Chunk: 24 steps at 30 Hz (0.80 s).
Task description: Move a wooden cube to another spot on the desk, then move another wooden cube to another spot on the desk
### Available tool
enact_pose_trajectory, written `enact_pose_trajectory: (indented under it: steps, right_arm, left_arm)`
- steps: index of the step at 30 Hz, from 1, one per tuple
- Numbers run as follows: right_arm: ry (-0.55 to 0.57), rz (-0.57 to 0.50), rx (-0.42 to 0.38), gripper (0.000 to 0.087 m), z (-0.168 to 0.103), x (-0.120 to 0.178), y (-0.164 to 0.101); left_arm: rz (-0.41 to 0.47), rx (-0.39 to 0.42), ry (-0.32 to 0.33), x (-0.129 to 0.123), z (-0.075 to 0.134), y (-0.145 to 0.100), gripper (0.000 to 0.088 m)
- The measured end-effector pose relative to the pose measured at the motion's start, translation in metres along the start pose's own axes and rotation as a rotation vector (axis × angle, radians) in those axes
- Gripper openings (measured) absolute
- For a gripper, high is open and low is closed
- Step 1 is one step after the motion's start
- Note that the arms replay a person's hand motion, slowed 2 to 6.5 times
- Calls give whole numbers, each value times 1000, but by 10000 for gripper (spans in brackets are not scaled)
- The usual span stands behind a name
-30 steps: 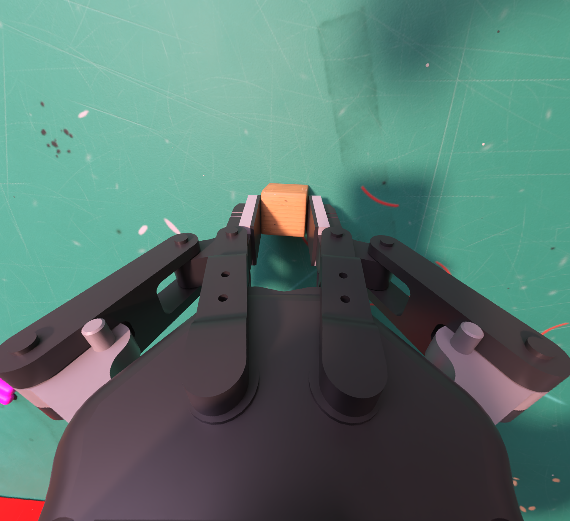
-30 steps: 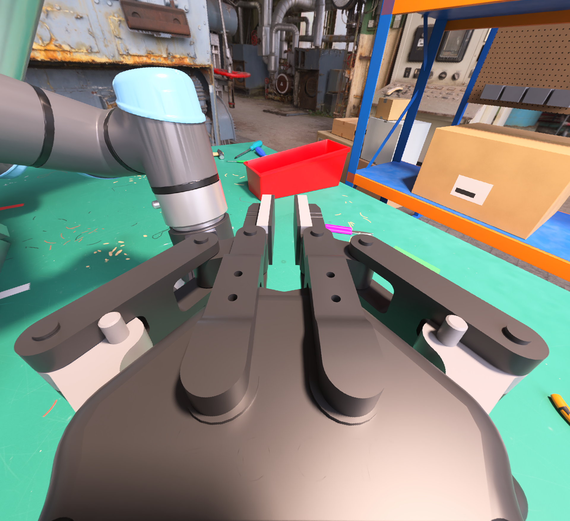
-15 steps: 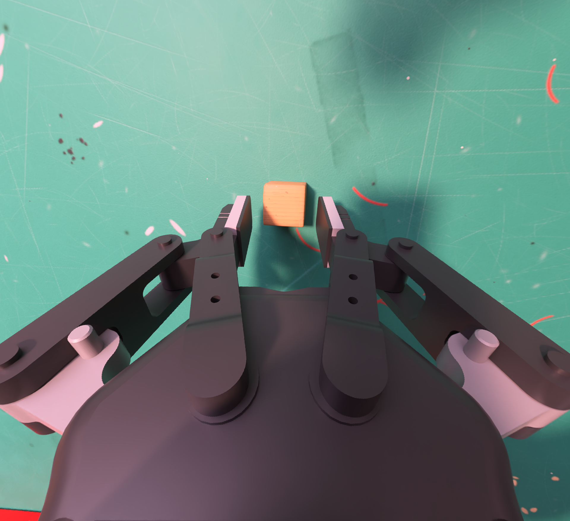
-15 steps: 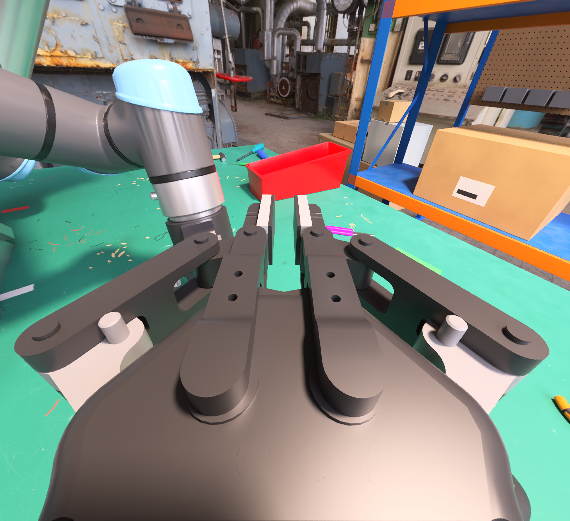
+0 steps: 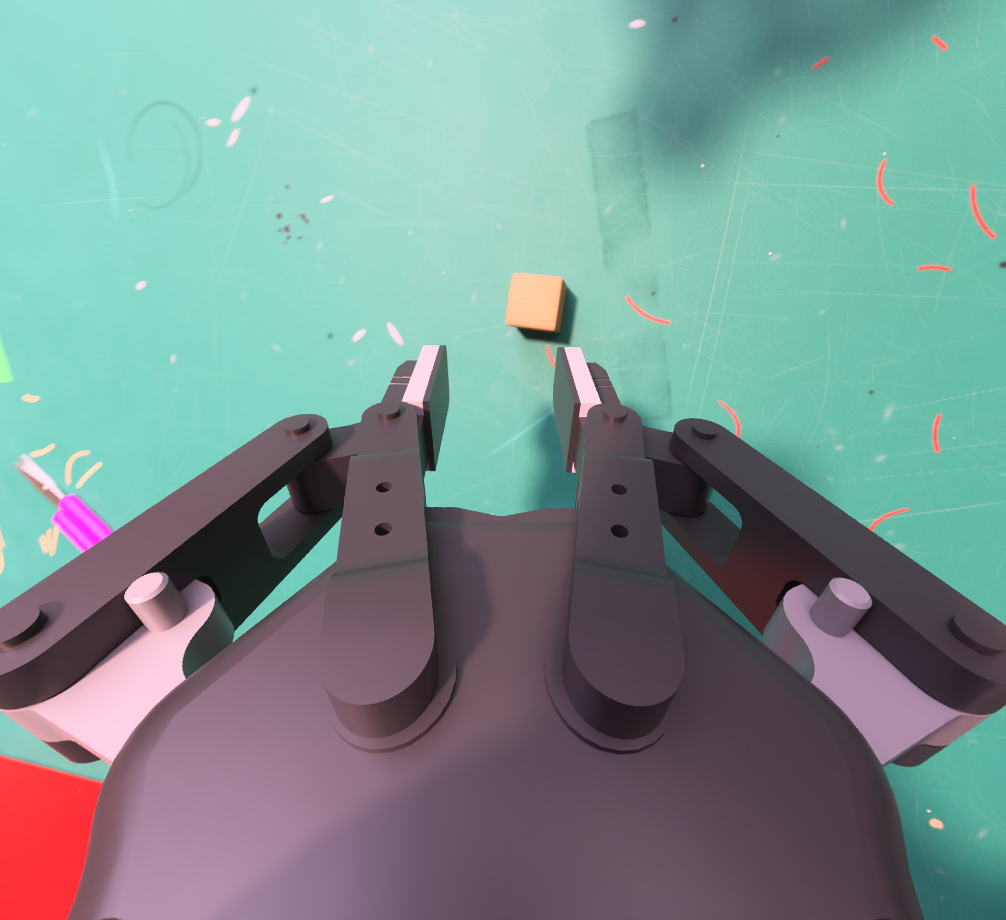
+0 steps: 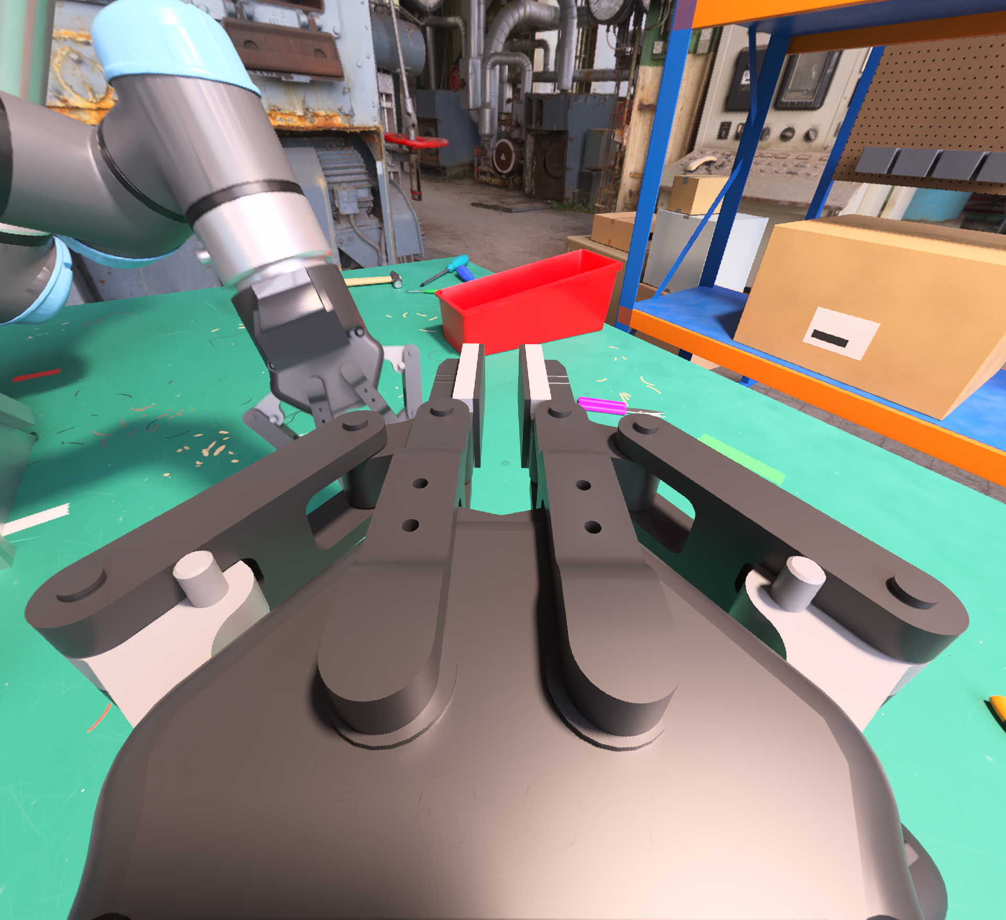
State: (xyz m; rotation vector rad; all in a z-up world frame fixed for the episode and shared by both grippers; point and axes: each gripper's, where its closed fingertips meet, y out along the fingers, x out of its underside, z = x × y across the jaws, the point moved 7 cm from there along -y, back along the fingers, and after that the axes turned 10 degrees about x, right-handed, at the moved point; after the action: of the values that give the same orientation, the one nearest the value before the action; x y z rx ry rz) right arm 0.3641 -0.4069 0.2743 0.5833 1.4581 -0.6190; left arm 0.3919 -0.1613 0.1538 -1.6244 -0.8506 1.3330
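Observation:
One wooden cube (image 5: pixel 535 303) lies on the green desk mat (image 5: pixel 381 77), just beyond my left gripper's fingertips. My left gripper (image 5: pixel 503 371) is open and empty, raised above the mat and apart from the cube. In the right wrist view the left gripper (image 6: pixel 337 382) hangs tilted over the mat, and the cube is hidden there. My right gripper (image 6: pixel 502 371) holds nothing; its fingers stand a narrow gap apart above the mat. No second cube is in view.
A red bin (image 6: pixel 528 306) stands at the far desk edge, and its corner shows in the left wrist view (image 5: pixel 43 839). A purple-handled tool (image 6: pixel 601 405) lies near it. A hammer (image 6: pixel 375 280) and screwdriver (image 6: pixel 452 268) lie farther back. Blue-orange shelving with a cardboard box (image 6: pixel 871 311) borders the right.
My left gripper opened, let go of the cube and rose away from it. The cube stays on the mat. My right gripper has not moved.

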Motion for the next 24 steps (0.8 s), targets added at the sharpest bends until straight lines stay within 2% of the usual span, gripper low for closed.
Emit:
enact_pose_trajectory:
  steps: [7, 16, 24]
  right_arm:
    - [3, 9, -5, 112, -1, -1, -1]
    - [3, 19, -13, 113, -3, -3, -1]
    - [-8, 24, -13, 113, -6, -6, 1]
  left_arm:
    - [72, -136, -31, 27, 2, -57, 359]
    - [103, -258, -81, 89, 4, -130, 346]
    - [75, -317, -213, 161, 0, -174, 311]
